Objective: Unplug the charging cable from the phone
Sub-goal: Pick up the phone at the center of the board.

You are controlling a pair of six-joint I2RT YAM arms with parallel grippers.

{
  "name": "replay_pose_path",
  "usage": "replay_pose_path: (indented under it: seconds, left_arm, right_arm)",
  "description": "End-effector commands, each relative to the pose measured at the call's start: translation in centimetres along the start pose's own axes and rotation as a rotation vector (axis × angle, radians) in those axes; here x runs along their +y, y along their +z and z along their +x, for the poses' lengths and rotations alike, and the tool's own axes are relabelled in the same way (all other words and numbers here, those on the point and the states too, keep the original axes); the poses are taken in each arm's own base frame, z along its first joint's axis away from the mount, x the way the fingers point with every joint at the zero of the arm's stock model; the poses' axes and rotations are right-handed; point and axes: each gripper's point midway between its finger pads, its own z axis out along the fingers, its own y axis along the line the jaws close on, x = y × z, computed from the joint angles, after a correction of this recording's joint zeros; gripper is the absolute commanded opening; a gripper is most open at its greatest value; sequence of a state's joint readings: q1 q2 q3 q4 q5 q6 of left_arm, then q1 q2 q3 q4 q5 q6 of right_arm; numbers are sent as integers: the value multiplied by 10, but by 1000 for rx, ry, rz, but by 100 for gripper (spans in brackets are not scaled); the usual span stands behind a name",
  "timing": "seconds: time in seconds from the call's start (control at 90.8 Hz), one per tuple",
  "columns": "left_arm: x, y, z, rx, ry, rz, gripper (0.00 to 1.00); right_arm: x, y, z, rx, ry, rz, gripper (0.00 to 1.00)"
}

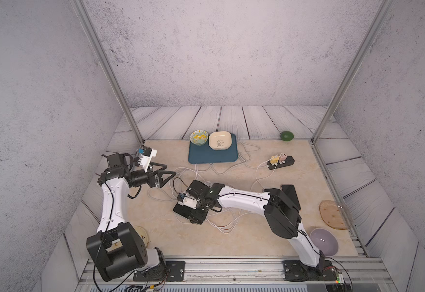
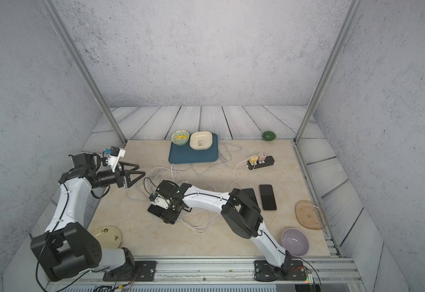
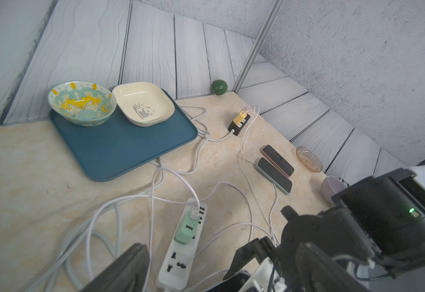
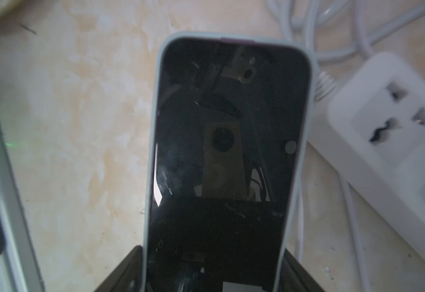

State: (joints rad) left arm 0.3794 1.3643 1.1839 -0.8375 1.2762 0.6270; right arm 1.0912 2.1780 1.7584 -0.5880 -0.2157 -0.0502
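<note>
A dark-screened phone [image 4: 231, 151] in a pale case is held just above the beige tabletop, partly under my right wrist in both top views [image 1: 181, 209] [image 2: 154, 210]. My right gripper [image 4: 212, 255] is shut across the phone's width near its lower end, one finger against each long edge. White charging cable [image 1: 221, 227] loops on the table beside the gripper. Its plug and the phone's port are hidden under the gripper. My left gripper [image 1: 169, 170] [image 3: 193, 260] hangs open over the cables to the left, holding nothing.
A white power strip [image 3: 181, 247] with a green charger lies beside the phone. Two more phones [image 2: 267, 197] [image 3: 274, 175] lie to the right, near a black power strip [image 1: 281, 163]. A blue tray [image 1: 212, 158] with two bowls stands at the back; plates and a purple bowl [image 1: 324, 241] sit near the edges.
</note>
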Motion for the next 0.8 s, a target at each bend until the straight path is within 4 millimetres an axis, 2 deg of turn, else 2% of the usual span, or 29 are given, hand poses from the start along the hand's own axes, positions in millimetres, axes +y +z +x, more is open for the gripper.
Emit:
replay_pose_path:
  seconds: [0.0, 0.198, 0.396, 0.605, 0.793]
  left_arm:
    - [-7, -4, -2, -21, -1, 12, 98]
    - [-11, -6, -6, -30, 5, 7, 98]
    - [-23, -9, -15, -52, -1, 37, 98]
    - [-29, -9, -21, -80, -27, 79, 98]
    - [-33, -9, -26, -102, -65, 118, 98]
  right_arm:
    - [3, -36, -38, -187, 70, -105, 49]
    - [-8, -59, -49, -326, 197, -243, 46]
    - [-37, -91, -59, -558, 351, -351, 46]
    - [-71, -121, -54, -764, 460, -391, 45]
    - [-78, -137, -48, -828, 452, -386, 46]
